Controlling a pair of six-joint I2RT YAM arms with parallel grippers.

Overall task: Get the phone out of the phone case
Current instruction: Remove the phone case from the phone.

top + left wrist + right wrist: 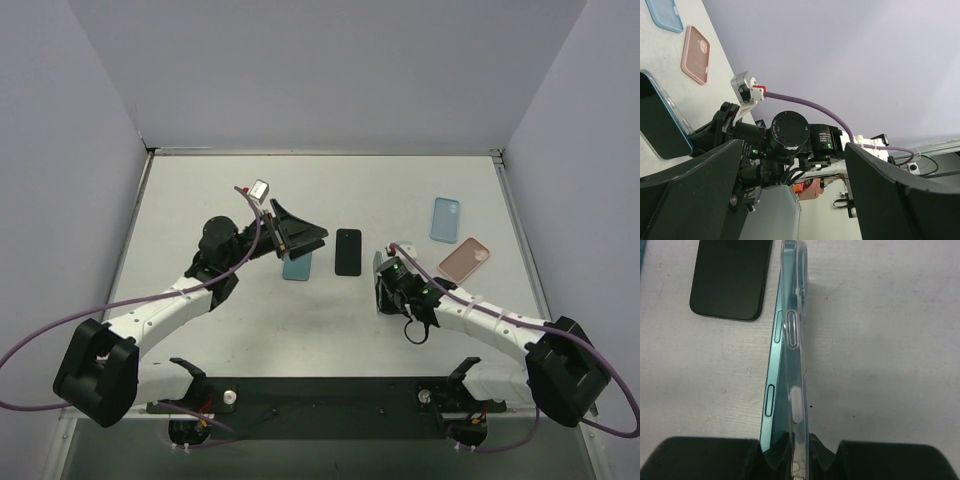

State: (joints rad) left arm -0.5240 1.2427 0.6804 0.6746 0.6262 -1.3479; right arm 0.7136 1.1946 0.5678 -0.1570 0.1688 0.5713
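Observation:
My right gripper (383, 277) (799, 452) is shut on a clear phone case (792, 330) that stands on its edge on the table. A teal phone (771, 390) sits in it, and its long edge stands out from the case on the left side. The left wrist view shows the phone's dark screen (660, 125) at the left. My left gripper (300, 238) (795, 200) is open and empty. It hovers left of the held case and above a teal slab (297, 266) that lies on the table.
A bare black phone (348, 251) (730, 280) lies flat between the grippers. A blue case (445, 219) (662, 15) and a pink case (465, 259) (695, 55) lie at the right rear. Walls enclose the white table (330, 330).

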